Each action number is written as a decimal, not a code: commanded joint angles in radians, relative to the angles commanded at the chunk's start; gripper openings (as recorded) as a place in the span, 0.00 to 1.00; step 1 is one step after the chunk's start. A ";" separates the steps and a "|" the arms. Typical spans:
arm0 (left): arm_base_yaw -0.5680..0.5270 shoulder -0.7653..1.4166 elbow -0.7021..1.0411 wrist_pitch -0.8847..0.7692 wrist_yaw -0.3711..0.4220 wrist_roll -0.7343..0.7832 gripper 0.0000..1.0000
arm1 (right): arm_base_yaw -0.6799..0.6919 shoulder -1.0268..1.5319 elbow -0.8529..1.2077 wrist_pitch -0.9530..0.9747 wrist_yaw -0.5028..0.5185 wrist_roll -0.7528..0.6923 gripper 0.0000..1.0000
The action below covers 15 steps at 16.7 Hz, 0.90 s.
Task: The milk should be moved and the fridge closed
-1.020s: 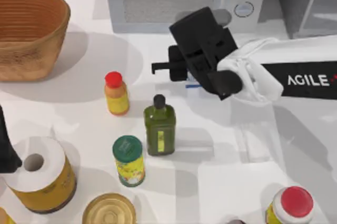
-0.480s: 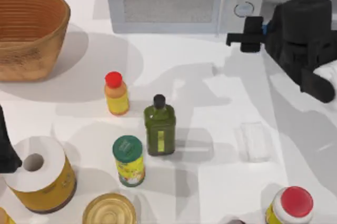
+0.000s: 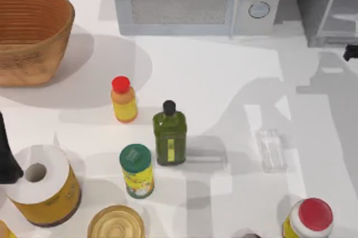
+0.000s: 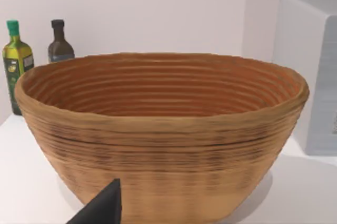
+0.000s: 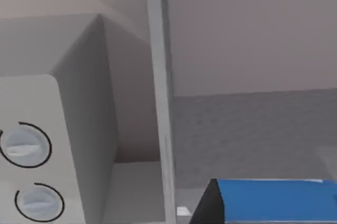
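Our right hand (image 3: 352, 52) hangs at the right edge of the bench (image 3: 224, 81), just in front of the fridge (image 3: 327, 3). It is clamped on the milk (image 5: 274, 200): the carton's blue top sits right at the hand, with one dark finger (image 5: 206, 207) pressed to its side. Beyond the hand and the milk lies the fridge's grey inside. The pale door frame (image 5: 160, 103) stands upright beside the hand, between it and the white microwave (image 5: 31, 171) with its two round knobs.

Our left hand (image 4: 103, 209) is parked at the left edge of the bench, and we cannot tell whether it is apart or together. The woven basket (image 4: 158, 129) stands close ahead of it. The green bottle (image 3: 169, 134) stands mid-bench, well apart from both hands.
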 joint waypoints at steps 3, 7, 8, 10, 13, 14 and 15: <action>0.000 0.000 0.000 0.000 0.000 0.000 1.00 | -0.058 -0.038 -0.071 0.061 -0.052 -0.059 0.00; 0.000 0.000 0.000 0.000 0.000 0.000 1.00 | -0.056 -0.034 -0.072 0.061 -0.053 -0.060 0.00; 0.000 0.000 0.000 0.000 0.000 0.000 1.00 | -0.056 -0.033 -0.070 0.059 -0.053 -0.060 0.00; 0.000 0.000 0.000 0.000 0.000 0.000 1.00 | -0.057 -0.006 -0.037 0.026 -0.064 -0.064 0.00; 0.000 0.000 0.000 0.000 0.000 0.000 1.00 | -0.067 0.088 0.090 -0.096 -0.094 -0.077 0.00; 0.000 0.000 0.000 0.000 0.000 0.000 1.00 | -0.073 0.129 0.153 -0.151 -0.106 -0.083 0.00; 0.000 0.000 0.000 0.000 0.000 0.000 1.00 | -0.081 0.172 0.224 -0.214 -0.118 -0.091 0.00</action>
